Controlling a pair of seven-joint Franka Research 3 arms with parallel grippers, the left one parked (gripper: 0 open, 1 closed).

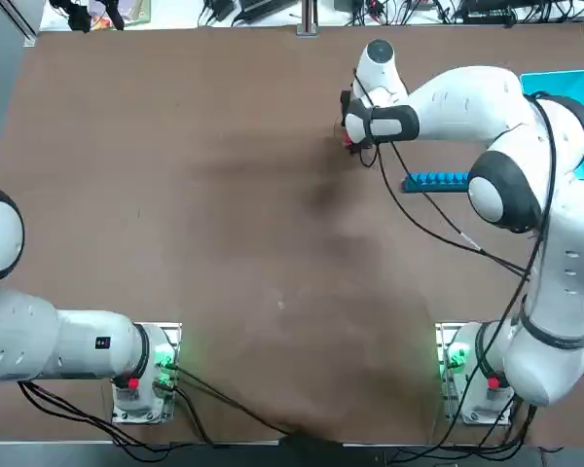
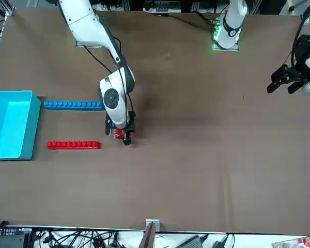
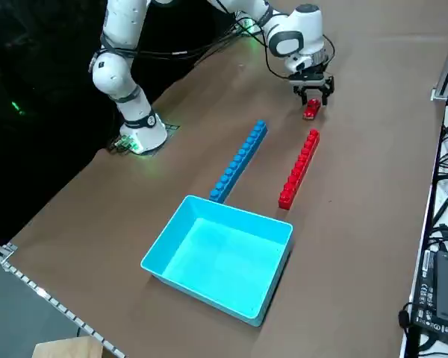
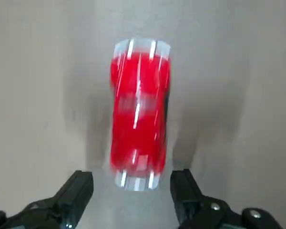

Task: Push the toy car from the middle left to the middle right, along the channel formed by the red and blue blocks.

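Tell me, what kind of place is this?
Probably a robotics lab: a brown table with mounted arms, the right end effector over a toy car, cables and electronics along the table edge.

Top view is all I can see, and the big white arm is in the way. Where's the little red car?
Observer: The toy car sits just beyond the channel's open end, under the right gripper.
Operator: Is it squeezed?
Observer: No. The wrist view shows the open fingers straddling one end of the car.
Operator: I only see blue bricks!
Observer: A red brick row lies parallel to the blue brick row; the arm hides it from you.
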